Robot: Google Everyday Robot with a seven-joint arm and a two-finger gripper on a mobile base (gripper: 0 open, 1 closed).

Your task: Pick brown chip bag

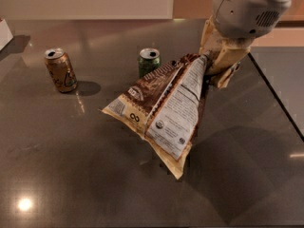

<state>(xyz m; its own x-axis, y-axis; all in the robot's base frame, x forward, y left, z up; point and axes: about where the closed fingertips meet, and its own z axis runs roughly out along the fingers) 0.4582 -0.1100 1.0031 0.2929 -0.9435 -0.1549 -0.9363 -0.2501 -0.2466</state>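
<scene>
The brown chip bag point(161, 108) is dark brown with cream ends and a white nutrition panel. It hangs in the air above the dark table point(71, 175), tilted, with its lower end down to the left. My gripper point(209, 63) is at the upper right, shut on the bag's top right corner. The arm's grey wrist rises out of the picture above it.
A green can point(149, 61) stands behind the bag, partly hidden by it. A tan can point(60, 70) stands at the left. A white object point(4, 32) sits at the far left edge. The table's right edge point(278, 103) runs diagonally beside the arm.
</scene>
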